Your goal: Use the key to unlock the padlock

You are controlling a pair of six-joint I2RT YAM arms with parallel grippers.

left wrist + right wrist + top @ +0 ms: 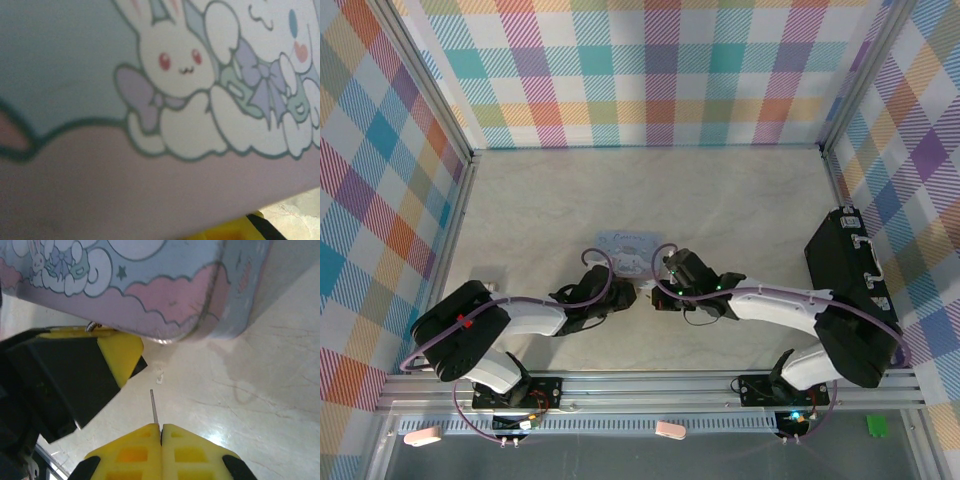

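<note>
Right end effector (161, 429): fingers pressed together, pinching the key (154, 407). Left end effector (623, 292): beside the tin (165, 300); opening cannot be told.

I work inside a robotics lab test cell: plaid-printed panels (650, 70) wall me in from 9 through 12 to 3 o'clock, aluminium rails (650, 390) frame the pale marbled tabletop (650, 190), and my two arm bases (785, 388) sit bolted to the rail at 6 o'clock

Pale blue tin (70, 65) up close, white bunny print (175, 62), pale table (297, 210) lower right
</note>
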